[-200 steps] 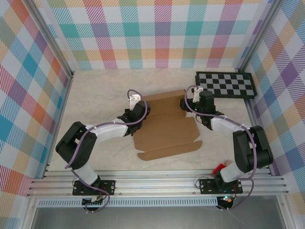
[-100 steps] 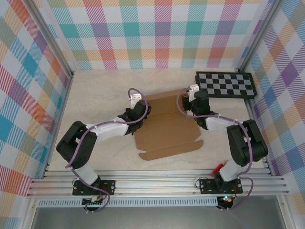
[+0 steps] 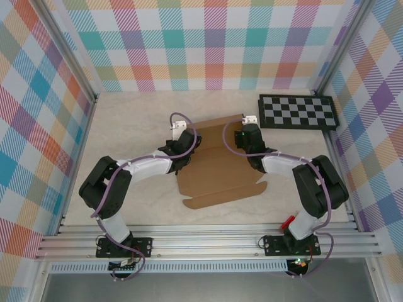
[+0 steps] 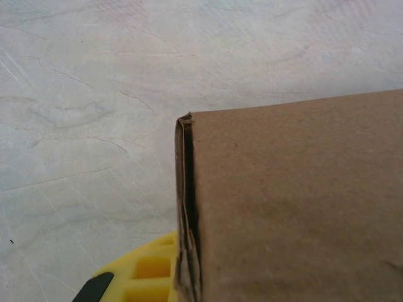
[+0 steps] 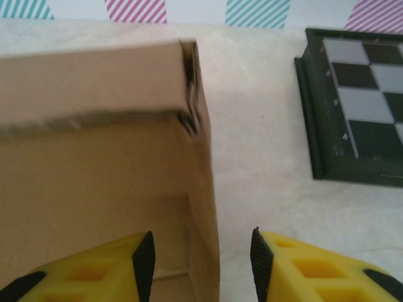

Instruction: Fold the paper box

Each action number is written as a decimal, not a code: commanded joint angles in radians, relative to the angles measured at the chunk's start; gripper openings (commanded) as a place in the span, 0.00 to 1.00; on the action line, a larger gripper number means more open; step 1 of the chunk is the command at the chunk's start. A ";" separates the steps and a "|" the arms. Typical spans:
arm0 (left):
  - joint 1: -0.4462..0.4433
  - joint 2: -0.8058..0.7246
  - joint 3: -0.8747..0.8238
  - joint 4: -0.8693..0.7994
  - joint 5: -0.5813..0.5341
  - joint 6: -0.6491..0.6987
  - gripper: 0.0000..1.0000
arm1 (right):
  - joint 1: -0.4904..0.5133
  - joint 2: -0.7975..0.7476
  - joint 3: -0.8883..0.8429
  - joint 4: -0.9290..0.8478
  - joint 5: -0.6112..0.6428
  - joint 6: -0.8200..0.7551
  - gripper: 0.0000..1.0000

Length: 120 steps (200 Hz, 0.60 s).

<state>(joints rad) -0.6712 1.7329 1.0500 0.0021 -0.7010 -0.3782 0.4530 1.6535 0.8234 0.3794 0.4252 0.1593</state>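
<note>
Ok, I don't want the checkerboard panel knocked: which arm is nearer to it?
Right. The right arm works at the paper box's right wall, just left of the checkerboard panel; the left arm is at the box's opposite, left edge, farther away.

The paper box [image 4: 296, 201] is brown and takes up the right side and the bottom. Its left edge runs up and down, and thin layers of card show there, pressed together. The top corner looks a bit bent. The left gripper [image 4: 186, 284] is closed on this edge. One yellow finger [image 4: 148, 274] sits right beside the edge, at the bottom. The white table [image 4: 88, 126] has thin scratches.
</note>
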 commanded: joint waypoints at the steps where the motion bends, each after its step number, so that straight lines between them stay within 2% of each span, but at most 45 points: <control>1: 0.014 0.015 0.009 -0.029 -0.026 -0.001 0.00 | -0.036 -0.071 -0.075 -0.010 -0.132 0.073 0.50; 14: 0.015 0.015 0.005 -0.025 -0.020 -0.001 0.00 | -0.061 -0.072 -0.104 0.028 -0.194 0.066 0.54; 34: 0.016 0.016 0.004 -0.025 -0.011 -0.001 0.00 | -0.104 -0.018 -0.075 0.017 -0.268 0.070 0.54; 48: 0.016 0.014 0.004 -0.027 -0.009 -0.002 0.00 | -0.117 0.017 -0.074 0.095 -0.300 0.056 0.54; 63: 0.015 0.012 0.004 -0.030 -0.004 -0.002 0.00 | -0.119 0.050 -0.050 0.127 -0.297 0.045 0.54; 104: 0.016 0.014 0.001 -0.033 0.003 -0.002 0.00 | -0.119 0.141 0.075 0.071 -0.287 0.014 0.52; 120: 0.016 0.019 0.006 -0.035 0.005 0.005 0.00 | -0.115 0.150 0.088 0.070 -0.245 0.018 0.44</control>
<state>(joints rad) -0.6666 1.7329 1.0500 0.0021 -0.6971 -0.3782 0.3336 1.7885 0.8692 0.4271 0.1562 0.1932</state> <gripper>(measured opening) 0.101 0.508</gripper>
